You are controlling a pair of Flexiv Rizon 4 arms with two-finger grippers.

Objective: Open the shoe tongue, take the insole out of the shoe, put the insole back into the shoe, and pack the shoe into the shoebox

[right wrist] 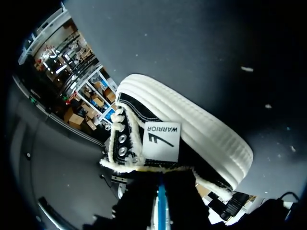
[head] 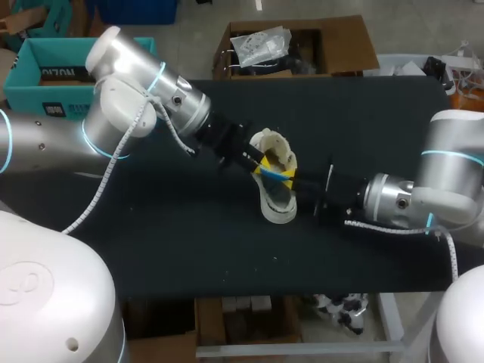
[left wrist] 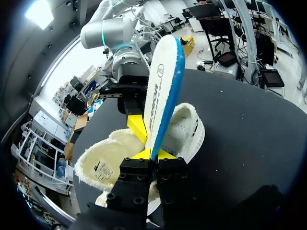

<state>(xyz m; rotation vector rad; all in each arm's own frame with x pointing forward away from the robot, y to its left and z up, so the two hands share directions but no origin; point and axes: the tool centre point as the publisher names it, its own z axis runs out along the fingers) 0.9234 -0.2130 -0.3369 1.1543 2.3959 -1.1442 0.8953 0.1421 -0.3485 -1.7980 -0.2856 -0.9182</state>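
Shoe [head: 278, 204], one: black canvas with white rubber sole and fleecy cream lining, lying near the middle of the black table [head: 151, 227], tongue folded open. Insole [left wrist: 160, 86], one: white face, blue edge, standing upright over the shoe's opening. Grippers, two. Left gripper [left wrist: 154, 154]: comes in from the left, yellow tips pressed narrowly onto the insole's lower end from both sides. Right gripper [head: 299, 184]: comes in from the right, against the shoe's far side; it is nearly closed.
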